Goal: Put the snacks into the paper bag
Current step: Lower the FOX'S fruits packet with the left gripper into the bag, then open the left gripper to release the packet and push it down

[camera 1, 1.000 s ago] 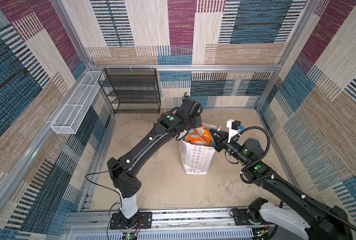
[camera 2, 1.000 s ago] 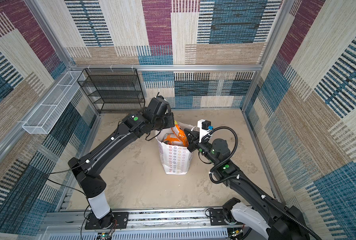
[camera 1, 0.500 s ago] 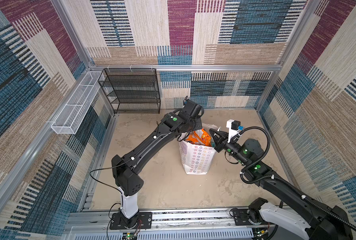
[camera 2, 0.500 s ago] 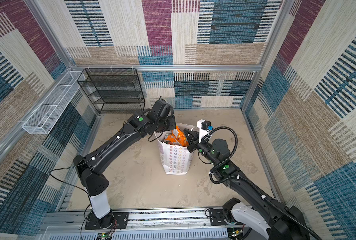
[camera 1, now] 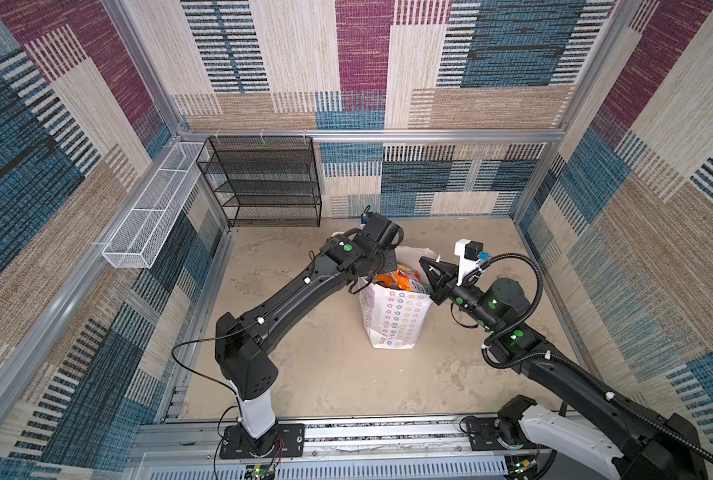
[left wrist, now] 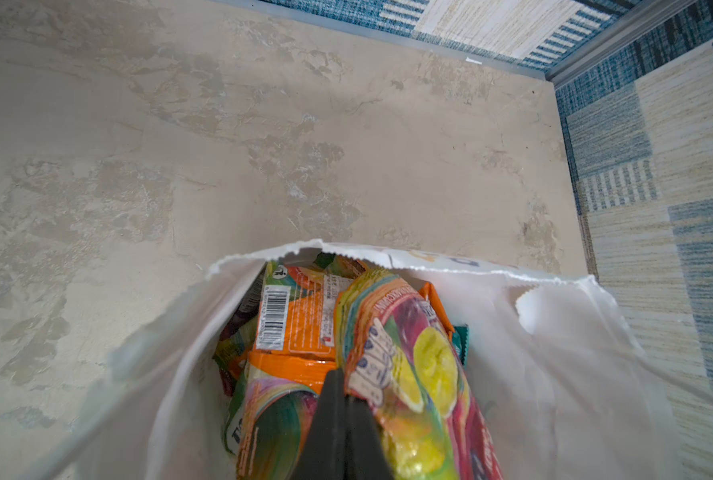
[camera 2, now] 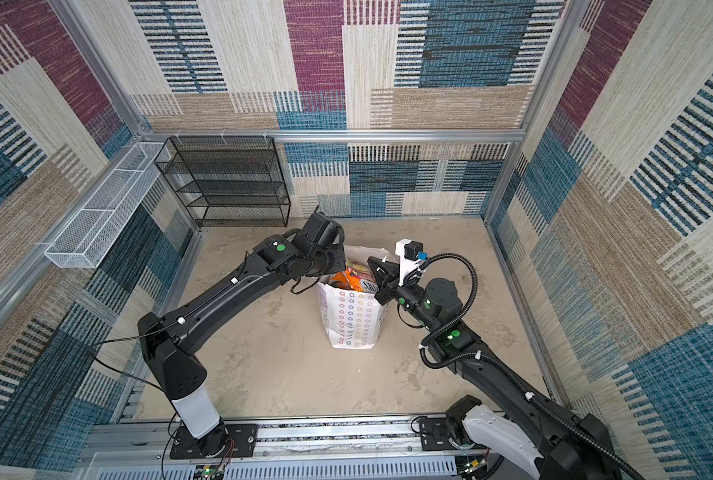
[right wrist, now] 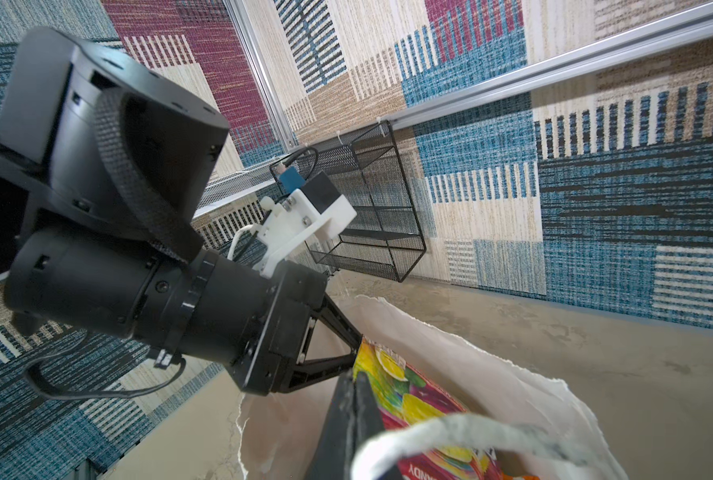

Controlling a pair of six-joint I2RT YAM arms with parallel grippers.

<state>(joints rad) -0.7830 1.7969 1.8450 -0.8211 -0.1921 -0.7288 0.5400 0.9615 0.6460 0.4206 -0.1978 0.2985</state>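
The white paper bag (camera 1: 394,320) (camera 2: 352,320) with star outlines stands upright mid-floor. Several snacks fill it to the rim: an orange pouch (left wrist: 301,320), a pink-yellow pouch (left wrist: 421,374) (right wrist: 404,395), and others below. In both top views their tops (camera 1: 396,280) (camera 2: 352,276) show in the mouth. My left gripper (left wrist: 342,376) (camera 1: 384,272) is shut and points down into the mouth. Its tips are wedged between the orange and pink-yellow pouches, with nothing seen between the jaws. My right gripper (right wrist: 354,376) (camera 1: 423,261) is shut too, just over the right rim, beside the white cord handle (right wrist: 450,432).
A black mesh rack (camera 1: 263,183) stands against the back wall at the left. A white wire basket (camera 1: 151,212) hangs on the left wall. Patterned walls close in the bare floor (camera 1: 334,374) on three sides, and a metal rail (camera 1: 367,432) runs along the front.
My left arm has lowered its wrist, hardly moving sideways. The orange pouches that stuck up out of the mouth now sit lower. The right arm has not moved.
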